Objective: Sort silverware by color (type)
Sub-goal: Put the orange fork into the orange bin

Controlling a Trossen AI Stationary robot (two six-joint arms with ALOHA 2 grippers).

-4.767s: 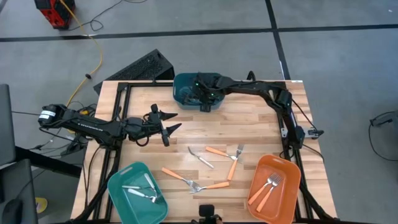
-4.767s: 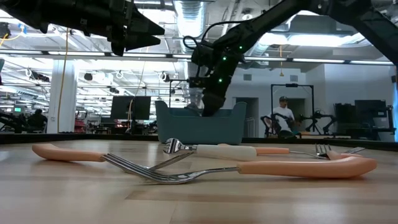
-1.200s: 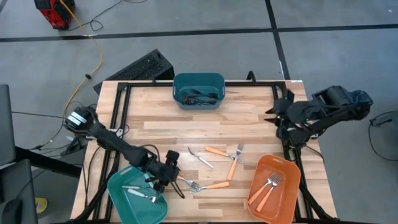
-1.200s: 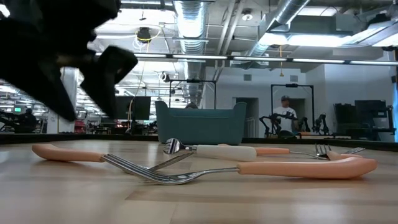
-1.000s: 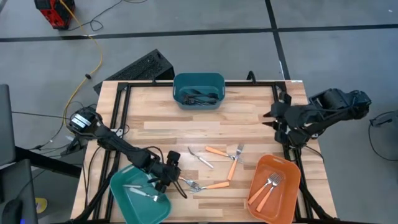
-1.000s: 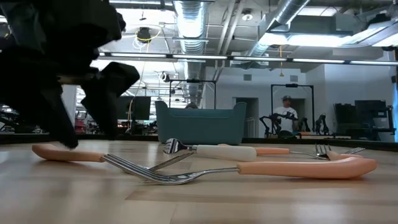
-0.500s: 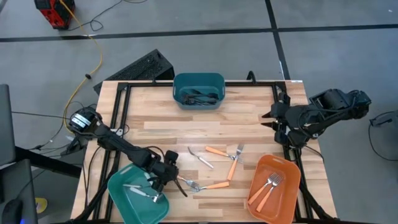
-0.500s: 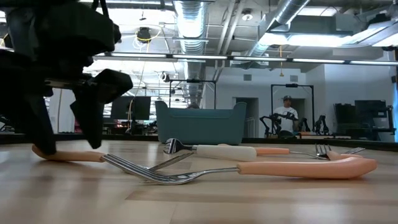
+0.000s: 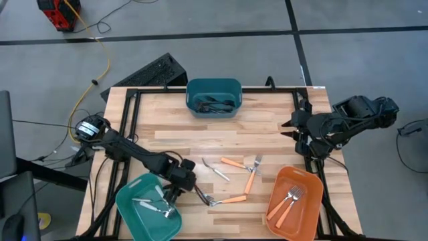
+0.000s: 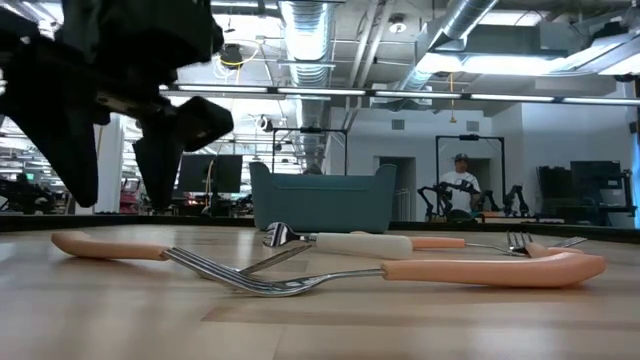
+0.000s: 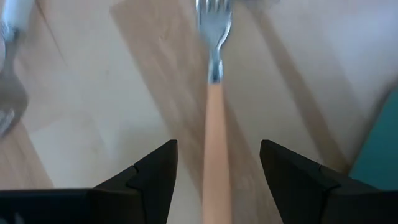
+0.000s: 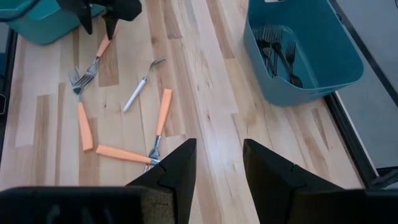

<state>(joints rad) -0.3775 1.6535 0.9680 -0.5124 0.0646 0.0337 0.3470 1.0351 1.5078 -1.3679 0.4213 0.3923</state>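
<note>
Several forks lie flat on the wooden table: orange-handled ones (image 9: 232,199) (image 9: 234,163) (image 9: 251,179) and a white-handled one (image 9: 215,169). My left gripper (image 9: 183,189) is open, just above the near-left orange-handled fork (image 11: 214,124). Its fingers (image 10: 165,160) stand on either side of the handle (image 10: 100,245), clear of it. My right gripper (image 9: 289,125) waits open and high at the table's right edge, with nothing between its fingers (image 12: 177,165).
A teal bin (image 9: 127,201) with white forks sits at the near left, beside my left gripper. A dark teal bin (image 9: 212,87) with black forks stands at the far edge. An orange bin (image 9: 307,207) with orange-handled forks sits at the near right.
My left gripper has risen off the table, where its fingertips stood on either side of the orange handle, and has gone a little toward the right and far edges. It stays open. The fork lies where it was.
</note>
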